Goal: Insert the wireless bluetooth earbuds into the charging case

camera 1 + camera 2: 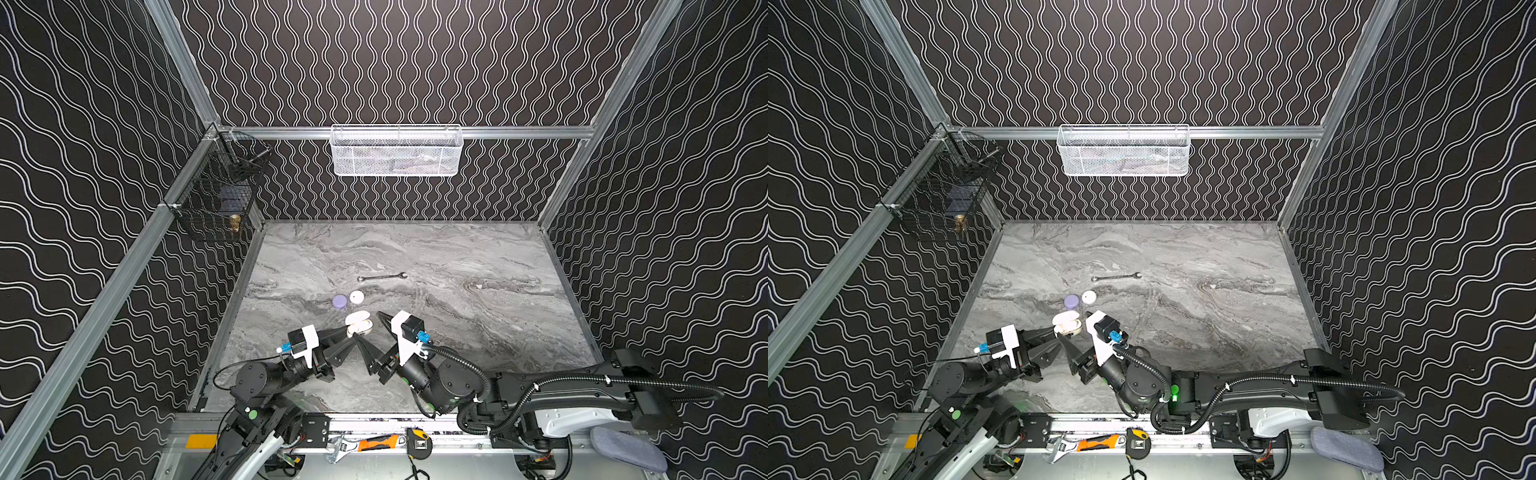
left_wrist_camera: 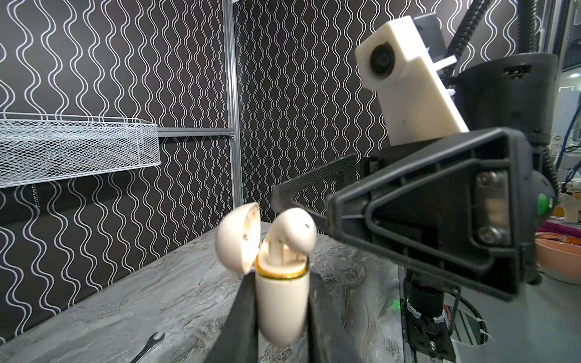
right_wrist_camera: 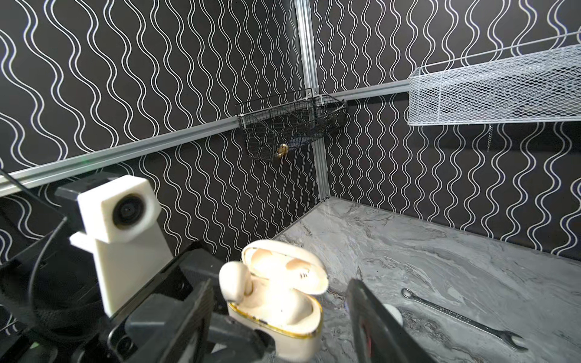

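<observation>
Right gripper, jaws parted: its two blurred black fingers flank a cream oval plastic charging case with a gold rim and raised hinged lid. One cream plastic earbud stands in the socket nearer the finger on the left gripper's side. That gripper clamps the case's base. Beyond the opposite finger, a slim steel wrench lies on the grey marbled tabletop.

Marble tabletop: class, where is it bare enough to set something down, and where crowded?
Free: the far strip between slim steel wrench and back wall; most of the right side. Crowded: near-left, with round lavender case, round white case, open cream case, left gripper, right gripper.
</observation>
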Robot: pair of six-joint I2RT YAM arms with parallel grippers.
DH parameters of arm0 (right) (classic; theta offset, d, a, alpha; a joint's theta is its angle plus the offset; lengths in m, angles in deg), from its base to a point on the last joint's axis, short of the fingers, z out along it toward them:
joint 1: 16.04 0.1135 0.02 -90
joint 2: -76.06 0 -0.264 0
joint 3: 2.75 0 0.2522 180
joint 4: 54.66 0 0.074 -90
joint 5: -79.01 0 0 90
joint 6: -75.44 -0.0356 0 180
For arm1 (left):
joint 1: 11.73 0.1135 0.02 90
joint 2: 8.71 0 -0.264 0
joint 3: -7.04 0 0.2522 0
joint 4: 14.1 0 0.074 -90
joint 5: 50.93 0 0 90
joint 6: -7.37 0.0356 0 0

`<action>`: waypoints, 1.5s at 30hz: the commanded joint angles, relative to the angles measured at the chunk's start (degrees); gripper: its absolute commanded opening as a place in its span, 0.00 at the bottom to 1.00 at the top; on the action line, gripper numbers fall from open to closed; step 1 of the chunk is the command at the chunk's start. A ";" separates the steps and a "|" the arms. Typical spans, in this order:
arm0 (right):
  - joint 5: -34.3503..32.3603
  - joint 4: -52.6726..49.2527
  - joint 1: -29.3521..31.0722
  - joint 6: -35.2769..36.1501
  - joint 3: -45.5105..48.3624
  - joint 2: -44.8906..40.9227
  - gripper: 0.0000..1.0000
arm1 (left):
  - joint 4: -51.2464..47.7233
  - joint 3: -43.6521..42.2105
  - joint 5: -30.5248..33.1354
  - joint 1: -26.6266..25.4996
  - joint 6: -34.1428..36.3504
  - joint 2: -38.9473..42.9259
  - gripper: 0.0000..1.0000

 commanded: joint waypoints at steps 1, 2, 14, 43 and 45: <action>-2.55 -1.90 -0.07 -0.85 -1.31 0.75 0.65 | 3.22 0.03 -1.39 -0.01 1.03 0.18 0.00; -2.87 -2.42 -0.06 -0.87 -1.68 1.13 0.63 | 3.18 0.03 -1.51 -0.02 1.11 0.22 0.00; -3.89 -3.08 -0.27 -2.70 2.15 -1.18 0.47 | 4.61 0.00 -2.85 0.03 0.20 0.97 0.00; 50.09 -30.33 -24.07 -11.86 -5.02 -4.80 0.40 | 14.35 -3.53 -15.66 -0.02 4.21 -10.56 0.00; 53.78 -27.43 -23.67 -11.27 -3.30 -6.51 0.41 | 13.15 -3.52 -15.02 -0.05 4.70 -10.94 0.00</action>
